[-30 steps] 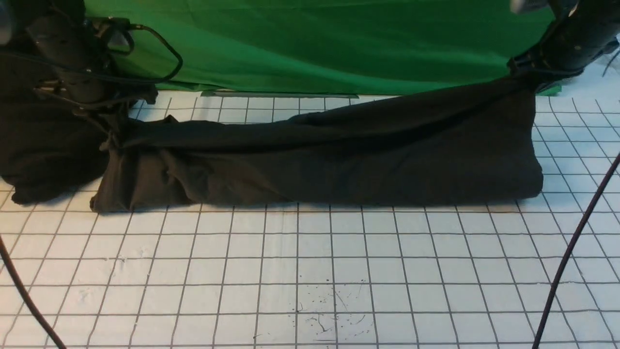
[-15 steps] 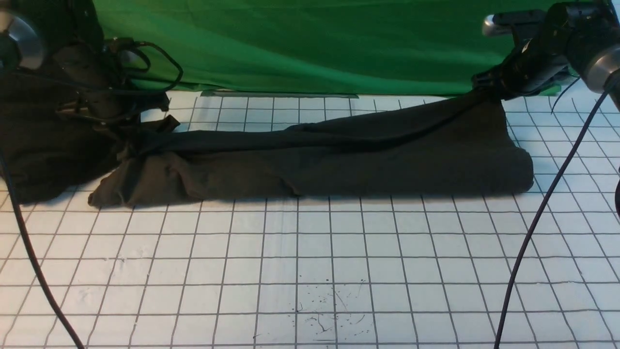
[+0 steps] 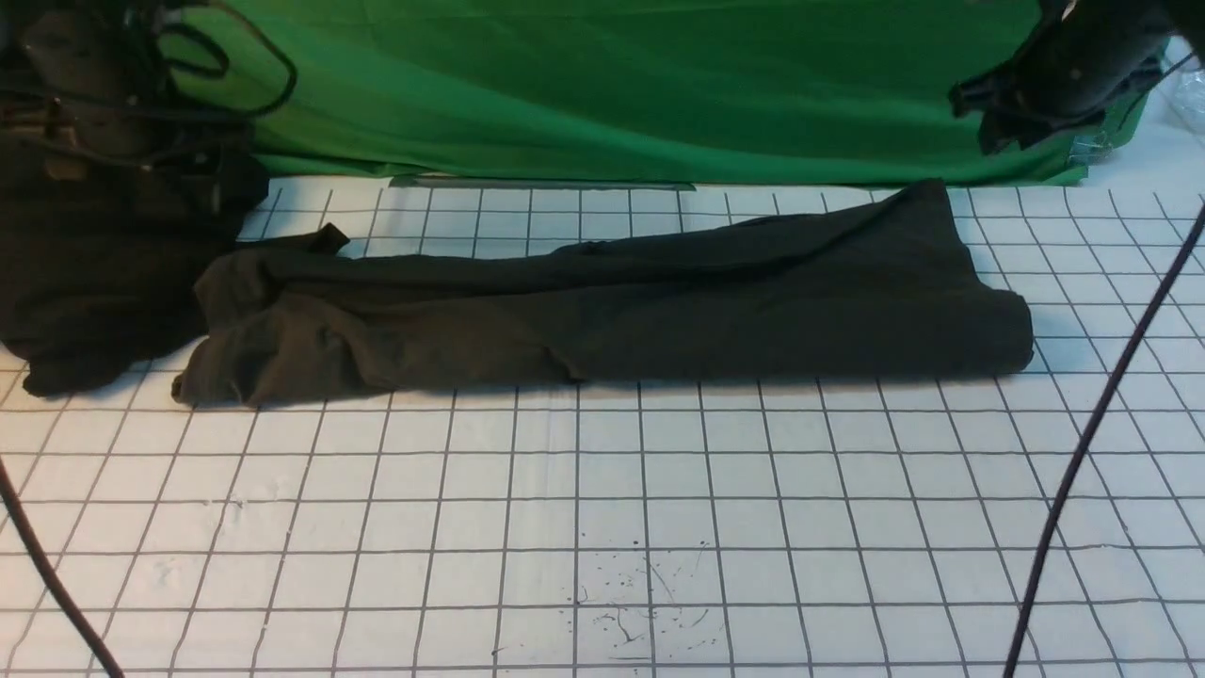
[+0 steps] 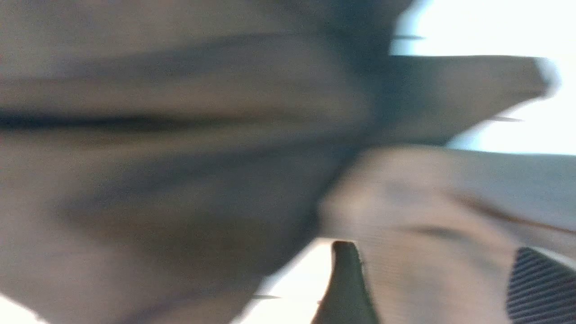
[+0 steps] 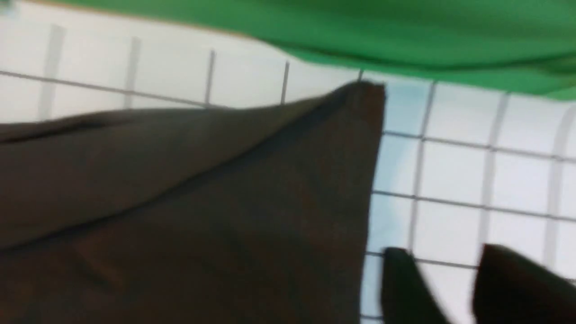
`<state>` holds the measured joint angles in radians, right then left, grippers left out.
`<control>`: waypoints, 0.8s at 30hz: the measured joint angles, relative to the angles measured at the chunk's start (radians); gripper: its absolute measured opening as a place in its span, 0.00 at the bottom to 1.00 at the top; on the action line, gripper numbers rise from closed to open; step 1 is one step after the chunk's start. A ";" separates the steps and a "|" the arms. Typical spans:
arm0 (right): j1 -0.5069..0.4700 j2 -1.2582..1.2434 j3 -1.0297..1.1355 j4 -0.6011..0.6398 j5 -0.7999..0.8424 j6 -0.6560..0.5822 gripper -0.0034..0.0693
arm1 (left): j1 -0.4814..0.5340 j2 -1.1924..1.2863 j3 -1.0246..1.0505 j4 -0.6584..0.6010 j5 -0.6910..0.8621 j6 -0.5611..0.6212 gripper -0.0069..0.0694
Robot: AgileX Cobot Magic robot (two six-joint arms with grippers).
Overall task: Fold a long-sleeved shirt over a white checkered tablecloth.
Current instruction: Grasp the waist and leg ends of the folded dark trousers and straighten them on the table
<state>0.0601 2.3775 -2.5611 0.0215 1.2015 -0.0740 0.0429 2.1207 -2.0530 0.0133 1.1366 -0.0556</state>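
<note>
Now the shirt (image 3: 612, 311) lies in a long folded band on the checkered tablecloth (image 3: 602, 508), green backdrop (image 3: 612, 85) behind; left gripper (image 4: 432, 252) and right gripper (image 5: 443, 252) hang parted, empty, the left blurred.

I see the left gripper (image 4: 432, 246) and right gripper (image 5: 445, 249) let go of the shirt (image 3: 612, 311) and lift clear, jaws now parted. Its raised ends drop, and the taut top edge slackens onto the tablecloth (image 3: 602, 490).
</note>
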 joint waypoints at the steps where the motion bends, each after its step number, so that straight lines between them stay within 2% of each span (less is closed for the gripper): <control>1: 0.000 -0.004 0.000 0.001 0.002 0.000 0.22 | -0.002 -0.002 -0.001 -0.013 0.000 0.010 0.57; 2: 0.000 -0.037 0.000 0.009 0.007 -0.004 0.12 | -0.027 -0.015 -0.001 -0.129 0.000 0.096 0.40; 3: 0.000 -0.057 -0.001 0.013 0.008 -0.004 0.09 | -0.045 -0.016 -0.002 -0.158 0.000 0.124 0.31; 4: 0.000 -0.061 -0.001 0.013 0.008 -0.004 0.09 | -0.050 -0.016 -0.002 -0.163 0.000 0.131 0.29; 5: 0.000 -0.088 -0.001 0.017 0.009 -0.007 0.07 | -0.088 -0.013 -0.002 -0.188 -0.001 0.170 0.19; 7: 0.001 -0.129 0.011 0.023 0.010 -0.013 0.06 | -0.151 0.010 -0.002 -0.207 -0.005 0.213 0.11; 13: 0.024 -0.229 0.135 0.027 0.014 -0.031 0.06 | -0.274 0.147 -0.002 -0.234 -0.137 0.243 0.09; 23: 0.059 -0.258 0.242 0.035 0.018 -0.053 0.06 | -0.296 0.282 -0.002 -0.321 -0.304 0.243 0.09; 24: 0.064 -0.258 0.242 0.038 0.018 -0.053 0.06 | -0.296 0.288 -0.002 -0.323 -0.361 0.238 0.09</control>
<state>0.1238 2.1195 -2.3194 0.0596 1.2193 -0.1274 -0.2527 2.4085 -2.0549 -0.3094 0.7759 0.1822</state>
